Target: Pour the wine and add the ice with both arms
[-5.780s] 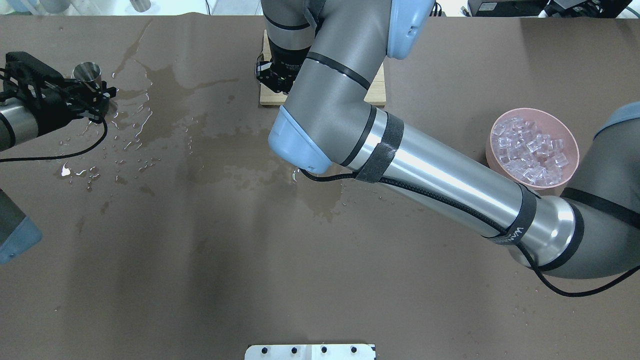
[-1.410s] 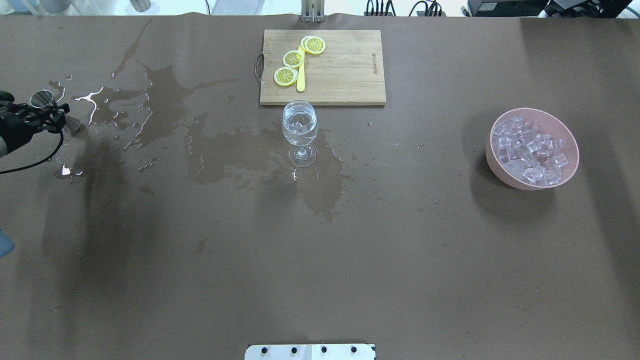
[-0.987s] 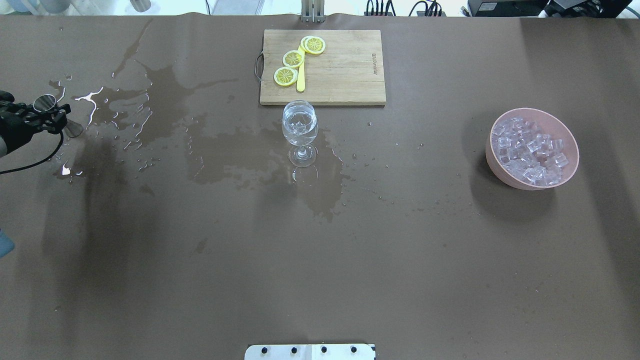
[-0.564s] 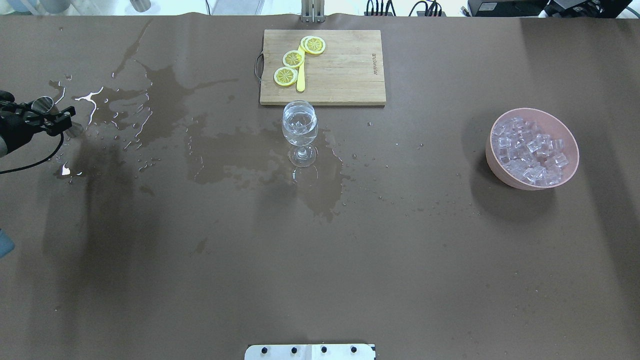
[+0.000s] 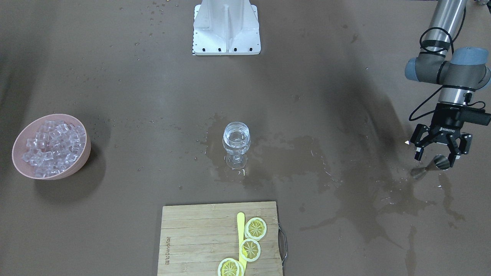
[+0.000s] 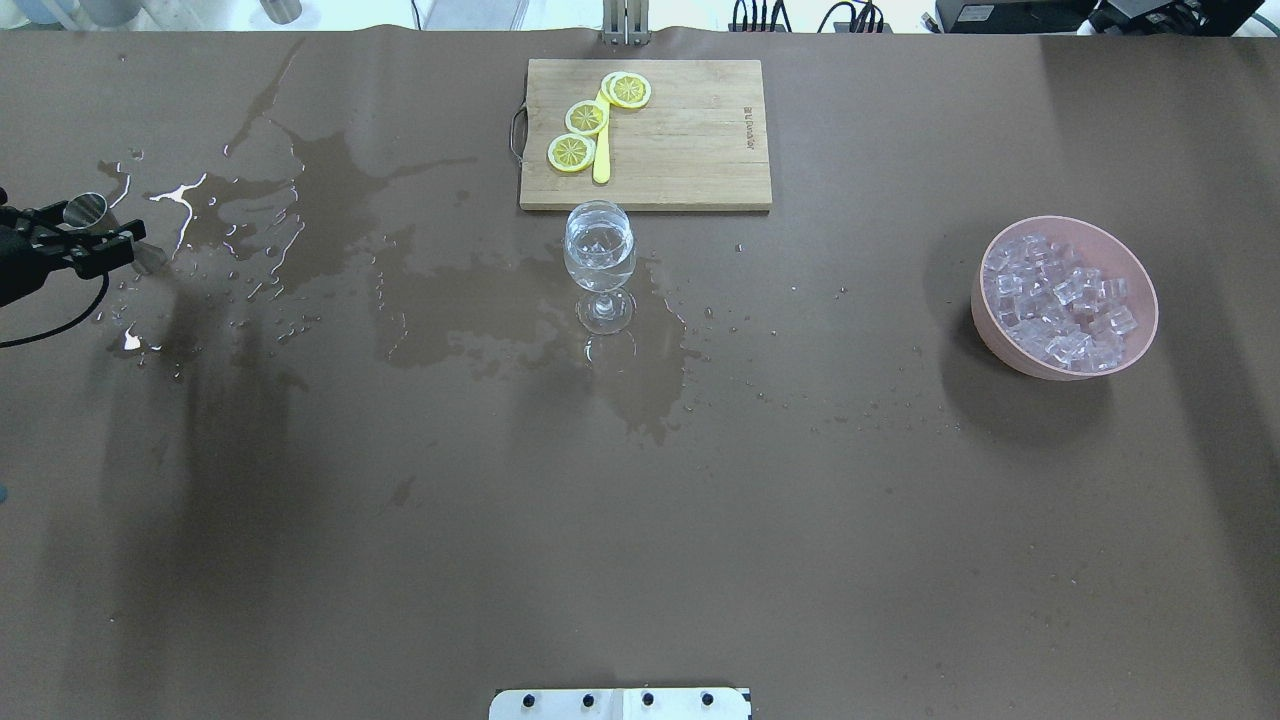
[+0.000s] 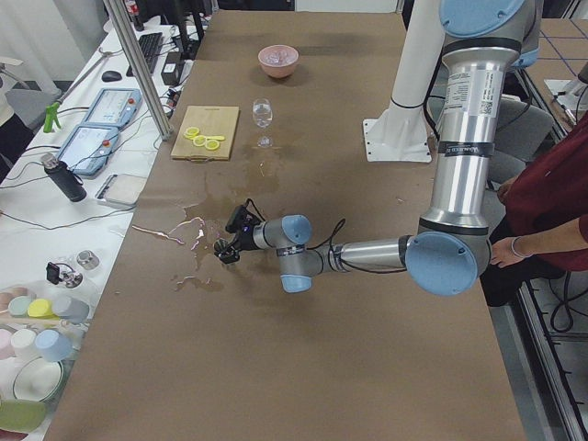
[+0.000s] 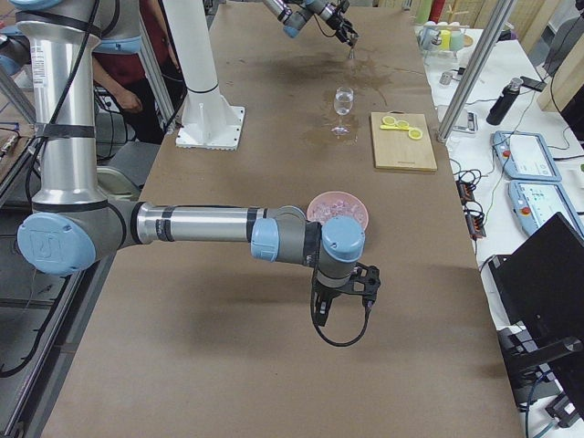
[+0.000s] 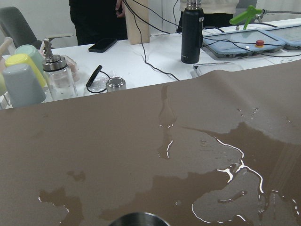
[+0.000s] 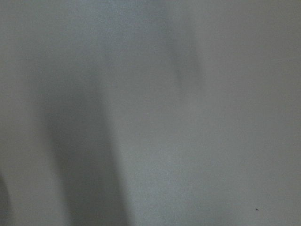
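Since the wine [image 6: 599, 255] sits in the bowl of the wine glass [image 5: 236, 142], mid-table just in front of the cutting board [image 6: 690, 150], the pour looks done. Can't tell if any cubes are in the glass.

Ice [image 6: 1062, 298] is heaped in the pink bowl [image 6: 1000, 345], well apart from the glass, toward the robot's right.

Left gripper [image 5: 435, 158] is at the far left end of the table, jaws apart, straddling a steel jigger [image 5: 442, 163]. Can't tell whether a finger touches it.

Right gripper [image 8: 345, 297] shows only in the side view, above the table on the near side of the bowl. Jaw state: open. Its wrist cam is grey blur.

Risks from here:
- Big puddle [image 6: 470, 300] runs under the glass foot. Wet paper means the foot slides on any nudge.
- The glass is tall on a thin stem, so a clip from a finger or a cube on the rim would tip it.
- Wet, slick cubes could squirt out of a two-finger pinch.
- A cube released high would splash more wine out.
- The jigger could topple if a left finger catches it pulling away.
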